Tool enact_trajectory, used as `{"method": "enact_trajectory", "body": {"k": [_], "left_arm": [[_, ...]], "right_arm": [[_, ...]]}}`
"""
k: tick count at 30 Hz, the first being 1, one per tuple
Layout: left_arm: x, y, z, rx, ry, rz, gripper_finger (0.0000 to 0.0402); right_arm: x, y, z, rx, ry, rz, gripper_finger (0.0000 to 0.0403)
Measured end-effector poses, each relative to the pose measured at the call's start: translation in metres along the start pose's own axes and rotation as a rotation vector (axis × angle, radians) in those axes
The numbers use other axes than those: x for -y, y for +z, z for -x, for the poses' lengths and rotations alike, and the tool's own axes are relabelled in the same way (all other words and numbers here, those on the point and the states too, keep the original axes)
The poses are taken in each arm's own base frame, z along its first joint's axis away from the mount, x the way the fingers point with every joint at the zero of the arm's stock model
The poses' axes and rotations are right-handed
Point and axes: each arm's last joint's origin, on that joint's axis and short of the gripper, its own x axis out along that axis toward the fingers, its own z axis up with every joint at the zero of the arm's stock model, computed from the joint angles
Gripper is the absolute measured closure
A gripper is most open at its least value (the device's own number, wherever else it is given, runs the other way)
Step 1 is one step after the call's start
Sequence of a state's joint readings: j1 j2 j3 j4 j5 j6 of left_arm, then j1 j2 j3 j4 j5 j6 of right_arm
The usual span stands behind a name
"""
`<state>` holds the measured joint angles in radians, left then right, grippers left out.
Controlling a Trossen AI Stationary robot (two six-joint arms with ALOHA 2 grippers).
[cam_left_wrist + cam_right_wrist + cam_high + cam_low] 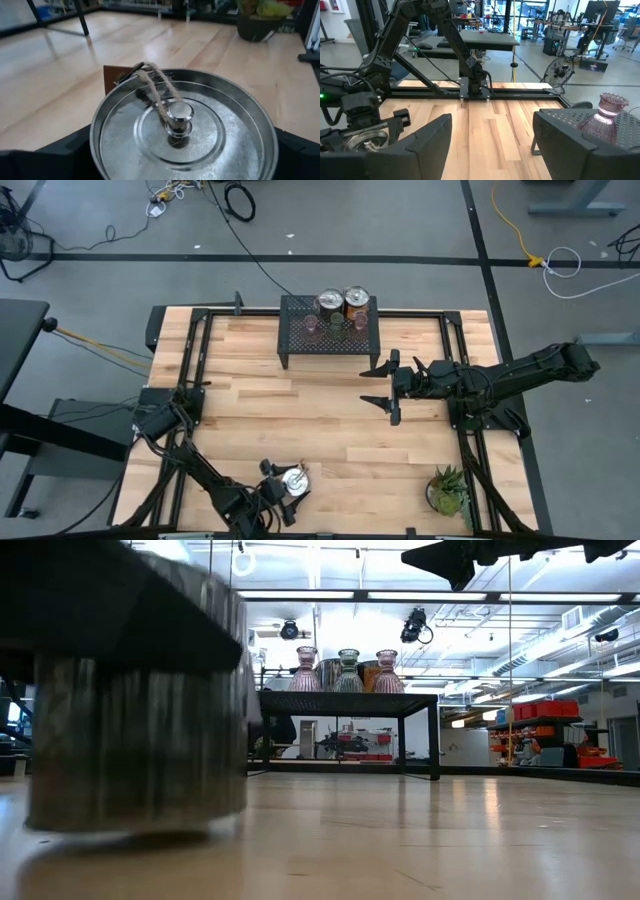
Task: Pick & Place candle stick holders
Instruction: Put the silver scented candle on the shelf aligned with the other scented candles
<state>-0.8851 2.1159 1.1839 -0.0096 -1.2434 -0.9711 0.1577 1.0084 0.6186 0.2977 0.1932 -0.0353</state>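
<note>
A silver round-topped candle stick holder (182, 125) with a centre knob and a twine loop sits between the fingers of my left gripper (287, 486) near the table's near edge; it looms at the left of the low view (135, 720). Two more silver-topped holders (330, 303), one orange-bodied (356, 302), stand on the black mesh rack (300, 340) at the far edge. With them are an olive-green cup (348, 670) and two pinkish cups (306, 670). My right gripper (386, 385) is open and empty, raised above the table right of centre. My left gripper has the holder's round body between its two fingers (60, 155), one on each side below the silver rim (100, 150). The fingers come in slanting from the table's near-left side. The holder stands upright. Its base (130, 825) is lifted slightly off the table top.
A small spiky green potted plant (447, 490) stands at the near right corner. Black frame rails (190, 370) run along the table's left and right sides. Bare wood (320, 420) lies between the rack and the held holder.
</note>
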Motion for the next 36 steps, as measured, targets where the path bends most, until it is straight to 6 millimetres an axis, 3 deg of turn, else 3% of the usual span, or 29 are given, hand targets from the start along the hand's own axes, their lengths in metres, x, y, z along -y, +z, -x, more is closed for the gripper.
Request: {"method": "enact_trajectory", "body": {"k": [10, 21, 30, 36], "left_arm": [[-0.006, 0.020, -0.012, 0.108, 0.107, -0.015, 0.0046], [-0.033, 0.093, -0.053, 0.034, 0.157, -0.142, 0.0046], [-0.071, 0.154, -0.081, 0.016, 0.219, -0.219, 0.0046], [-0.104, 0.197, -0.081, 0.028, 0.281, -0.254, 0.0046]], "right_arm": [[0.000, 0.000, 0.000, 0.000, 0.000, 0.000, 0.0124], [0.000, 0.000, 0.000, 0.000, 0.000, 0.000, 0.0124], [0.000, 0.000, 0.000, 0.000, 0.000, 0.000, 0.0124], [0.000, 0.000, 0.000, 0.000, 0.000, 0.000, 0.0124]]}}
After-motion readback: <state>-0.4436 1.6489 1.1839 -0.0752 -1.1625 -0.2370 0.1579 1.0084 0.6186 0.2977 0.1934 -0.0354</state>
